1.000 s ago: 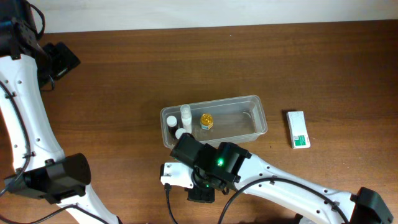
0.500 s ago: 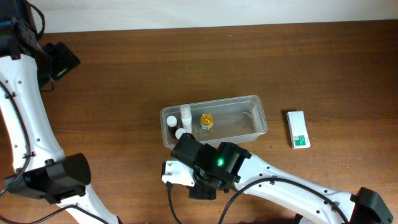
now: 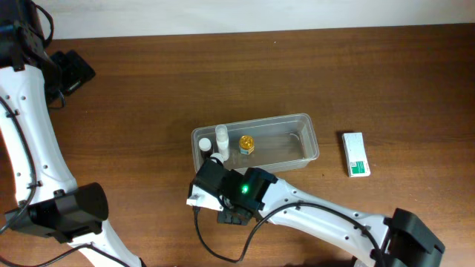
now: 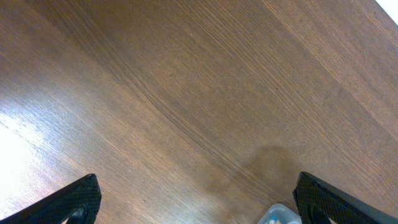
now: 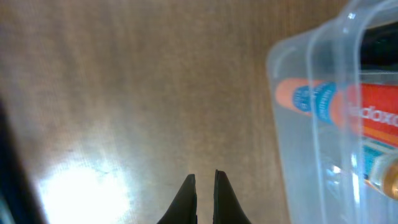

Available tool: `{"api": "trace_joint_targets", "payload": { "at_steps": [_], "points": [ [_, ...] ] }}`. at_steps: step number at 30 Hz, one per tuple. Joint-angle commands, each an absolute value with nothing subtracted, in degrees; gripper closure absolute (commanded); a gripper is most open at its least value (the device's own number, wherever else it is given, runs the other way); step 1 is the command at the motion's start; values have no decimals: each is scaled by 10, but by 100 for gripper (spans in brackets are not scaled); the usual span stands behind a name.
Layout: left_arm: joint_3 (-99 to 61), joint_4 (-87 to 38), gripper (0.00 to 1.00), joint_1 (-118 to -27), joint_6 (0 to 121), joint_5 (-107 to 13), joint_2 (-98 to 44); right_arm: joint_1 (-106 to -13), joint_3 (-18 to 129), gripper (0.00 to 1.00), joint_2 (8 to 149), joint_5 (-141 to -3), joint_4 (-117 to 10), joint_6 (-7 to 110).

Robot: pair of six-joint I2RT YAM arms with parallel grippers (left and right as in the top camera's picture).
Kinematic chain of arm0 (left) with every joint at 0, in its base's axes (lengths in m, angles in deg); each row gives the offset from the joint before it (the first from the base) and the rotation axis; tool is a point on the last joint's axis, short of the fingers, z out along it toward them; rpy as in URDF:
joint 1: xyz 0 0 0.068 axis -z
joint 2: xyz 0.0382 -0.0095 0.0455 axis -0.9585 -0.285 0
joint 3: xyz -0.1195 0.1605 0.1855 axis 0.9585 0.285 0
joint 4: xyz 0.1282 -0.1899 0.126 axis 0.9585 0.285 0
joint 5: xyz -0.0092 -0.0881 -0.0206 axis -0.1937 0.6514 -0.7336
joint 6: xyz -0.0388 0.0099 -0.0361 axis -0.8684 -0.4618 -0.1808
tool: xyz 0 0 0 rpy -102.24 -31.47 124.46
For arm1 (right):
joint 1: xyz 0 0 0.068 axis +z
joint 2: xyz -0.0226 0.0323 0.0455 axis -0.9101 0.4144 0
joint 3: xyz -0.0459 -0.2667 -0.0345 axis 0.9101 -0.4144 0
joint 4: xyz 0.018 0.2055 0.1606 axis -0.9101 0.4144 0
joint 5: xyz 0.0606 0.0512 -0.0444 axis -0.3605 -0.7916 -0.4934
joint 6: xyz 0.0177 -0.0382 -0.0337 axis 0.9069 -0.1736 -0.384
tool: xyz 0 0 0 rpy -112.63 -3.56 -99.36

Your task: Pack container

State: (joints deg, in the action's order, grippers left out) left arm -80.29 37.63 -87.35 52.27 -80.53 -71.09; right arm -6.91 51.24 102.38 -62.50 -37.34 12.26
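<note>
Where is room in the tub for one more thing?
The tub is bare on its right half, between the yellow bottle and the right wall. The left end is crowded: white bottles, with the right arm over that corner.

You can see only the right claw's finger ends from overhead: its own wrist housing covers the rest, along with the container's (image 3: 297, 122) near-left corner. The right wrist view is soft throughout. The container runs off its right edge, and the red-labelled item (image 5: 367, 115) inside is cropped, its text unreadable. The left wrist view crops the left claw (image 4: 196, 186) to finger ends in the bottom corners. A pale sliver (image 4: 278, 214) at the bottom edge can't be identified. The carton (image 3: 355, 154) print is too small to read.
</note>
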Motion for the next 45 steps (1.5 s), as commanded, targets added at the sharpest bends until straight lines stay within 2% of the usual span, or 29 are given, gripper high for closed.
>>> {"api": "trace_joint_targets", "payload": {
  "at_steps": [1, 9, 26, 45],
  "points": [
    [-809, 377, 0, -875, 532, -804, -705, -64, 509, 96, 1033, -579, -385, 131],
    [-809, 377, 0, -875, 532, -804, -705, -64, 509, 96, 1053, -526, -402, 131],
    [-809, 377, 0, -875, 532, -804, -705, -120, 507, 96, 1056, -527, -435, 164],
    [-809, 377, 0, -875, 532, -804, -705, -121, 507, 96, 1057, -528, -465, 191]
  ]
}}
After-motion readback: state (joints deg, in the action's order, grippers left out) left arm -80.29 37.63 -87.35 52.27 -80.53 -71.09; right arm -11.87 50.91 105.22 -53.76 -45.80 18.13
